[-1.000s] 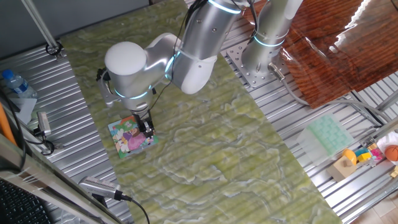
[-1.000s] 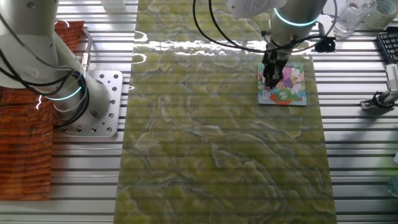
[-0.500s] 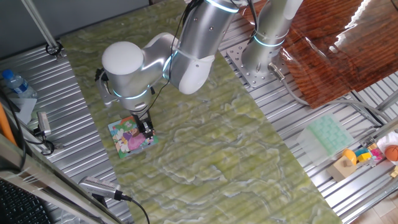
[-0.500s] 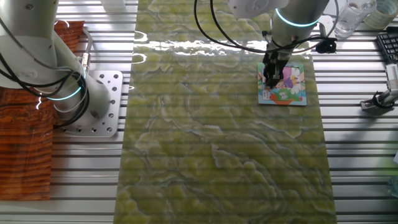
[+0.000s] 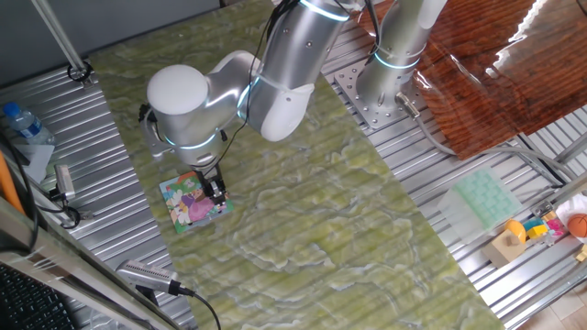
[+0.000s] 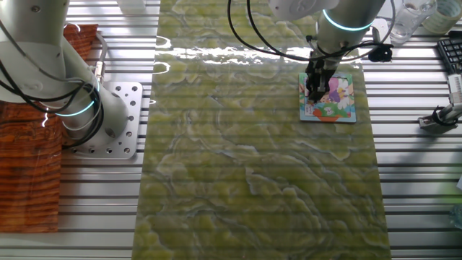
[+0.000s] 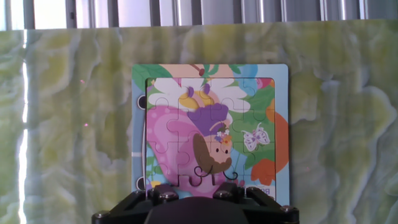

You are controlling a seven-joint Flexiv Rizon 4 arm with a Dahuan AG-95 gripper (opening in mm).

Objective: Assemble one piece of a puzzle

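A: What did the scene hold, biggest things first?

B: The desk (image 5: pixel 385 238) came first, its slatted metal covered down the middle by a green marbled mat (image 6: pixel 253 159). Next was the silver arm (image 5: pixel 275 73), bent over the mat's edge. Below it lay the puzzle (image 6: pixel 328 97), a small square board with a teal border, flat on the mat. A pale green tray (image 5: pixel 483 199) sat well apart on the bare slats and played no part.

A: And the claw?

B: The claw (image 6: pixel 315 92) stood down over the puzzle, at the side of the board nearest the middle of the mat in the other fixed view. The fingers looked close together, but whether they were closed, or gripping anything, I could not tell; the tips were too small and dark in both fixed views, and the hand view showed only the black housing at its bottom edge.

A: Where was the piece, then?

B: I could not pick it out as a separate thing. In the hand view the picture (image 7: pixel 205 134) on the board looked filled across every part that showed, with the bottom row partly hidden behind the housing. My judgement was that the piece was either under the fingertips or already seated there.

A: So which relation mattered for the next move?

B: Straight down. The board lay squarely beneath the claw, its edges parallel to the hand view's frame, so I judged that only a vertical press or lift was needed, with no sideways travel.
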